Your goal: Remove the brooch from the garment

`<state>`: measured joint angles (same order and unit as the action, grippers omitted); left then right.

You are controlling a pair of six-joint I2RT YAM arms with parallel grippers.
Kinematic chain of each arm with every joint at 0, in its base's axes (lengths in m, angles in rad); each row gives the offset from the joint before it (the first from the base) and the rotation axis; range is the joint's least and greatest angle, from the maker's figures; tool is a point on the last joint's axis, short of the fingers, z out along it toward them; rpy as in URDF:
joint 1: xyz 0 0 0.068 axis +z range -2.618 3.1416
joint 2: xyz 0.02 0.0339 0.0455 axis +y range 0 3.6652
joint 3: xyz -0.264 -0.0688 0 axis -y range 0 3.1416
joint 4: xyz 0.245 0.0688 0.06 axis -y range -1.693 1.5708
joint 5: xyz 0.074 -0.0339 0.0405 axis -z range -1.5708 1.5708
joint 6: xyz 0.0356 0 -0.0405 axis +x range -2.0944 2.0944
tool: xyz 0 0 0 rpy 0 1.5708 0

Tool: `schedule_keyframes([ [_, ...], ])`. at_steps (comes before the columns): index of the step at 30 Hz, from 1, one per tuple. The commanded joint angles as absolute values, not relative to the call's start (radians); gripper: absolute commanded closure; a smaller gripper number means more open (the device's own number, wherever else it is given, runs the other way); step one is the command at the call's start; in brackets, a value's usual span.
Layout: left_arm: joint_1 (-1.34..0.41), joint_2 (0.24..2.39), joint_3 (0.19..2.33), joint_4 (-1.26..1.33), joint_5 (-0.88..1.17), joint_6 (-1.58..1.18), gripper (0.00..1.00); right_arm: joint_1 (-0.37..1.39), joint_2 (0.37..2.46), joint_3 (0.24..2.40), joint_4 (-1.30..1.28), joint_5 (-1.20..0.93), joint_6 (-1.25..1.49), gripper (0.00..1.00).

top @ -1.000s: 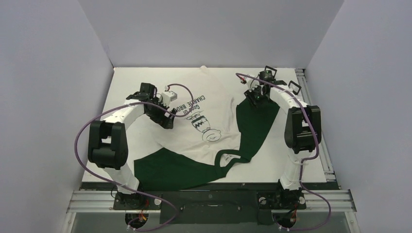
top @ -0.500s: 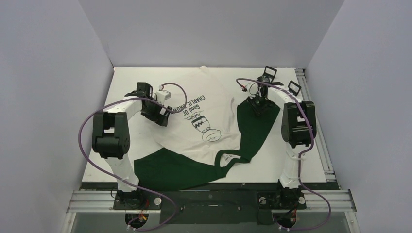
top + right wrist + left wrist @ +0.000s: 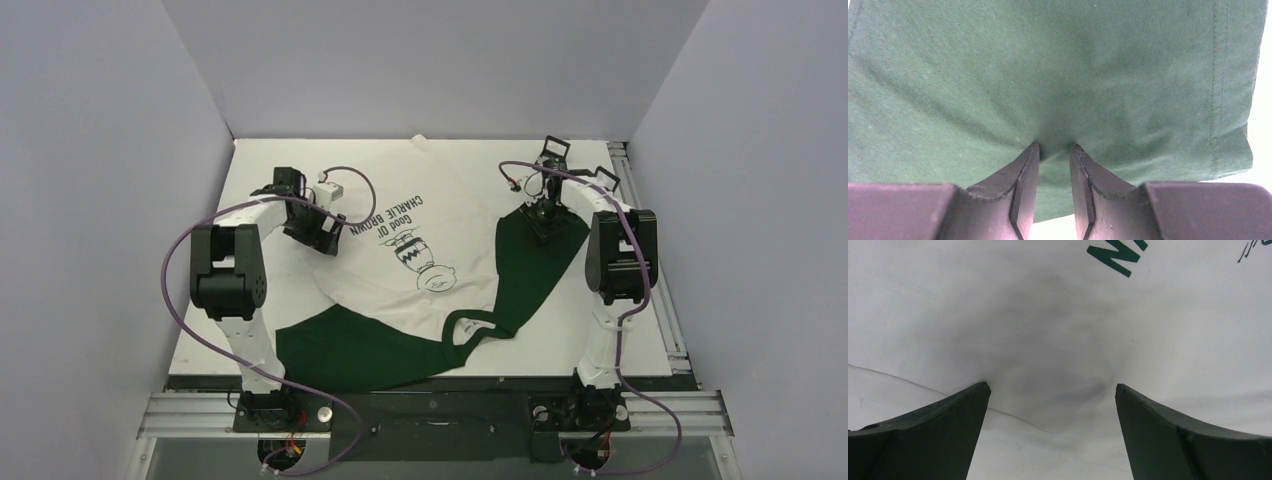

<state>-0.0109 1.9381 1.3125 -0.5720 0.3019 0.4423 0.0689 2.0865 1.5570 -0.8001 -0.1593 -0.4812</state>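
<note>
Two claws, one shirt. The right claw (image 3: 1054,148), fingers pressed almost together, pinches a small fold of dark green sleeve (image 3: 1048,75); the stitched hem (image 3: 1218,100) runs just to its right in the wrist view. The left claw (image 3: 1052,387) is spread wide, tips down on plain white cloth, with green lettering (image 3: 1118,255) just beyond. The single white shirt (image 3: 450,200) has two green sleeves, a green collar (image 3: 470,325) and a cartoon face (image 3: 432,278). It lies under both claws on one table (image 3: 560,345).
</note>
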Motion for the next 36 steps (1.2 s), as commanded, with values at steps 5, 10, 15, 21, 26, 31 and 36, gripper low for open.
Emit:
schedule_keyframes([
  [5,0.036,1.949,1.395,-0.565,0.315,0.440,0.04,0.044,1.979,1.537,-0.846,-0.125,-0.497,0.74],
  [10,0.054,1.897,1.439,-0.567,0.322,0.421,0.04,0.018,1.868,1.554,-0.833,-0.231,-0.473,0.72],
  [15,0.091,1.853,1.539,-0.605,0.395,0.362,0.04,0.004,1.726,1.557,-0.792,-0.366,-0.430,0.53],
  [21,0.095,1.750,1.604,-0.620,0.481,0.272,0.04,0.003,1.576,1.537,-0.683,-0.466,-0.293,0.34],
  [26,0.086,1.619,1.506,-0.515,0.489,0.157,0.04,0.003,1.459,1.453,-0.544,-0.530,-0.135,0.27],
  [31,0.048,1.517,1.373,-0.427,0.449,0.115,0.04,0.043,1.373,1.277,-0.361,-0.494,-0.010,0.25],
  [36,-0.036,1.461,1.250,-0.375,0.363,0.118,0.04,0.088,1.321,1.139,-0.249,-0.419,0.025,0.25],
])
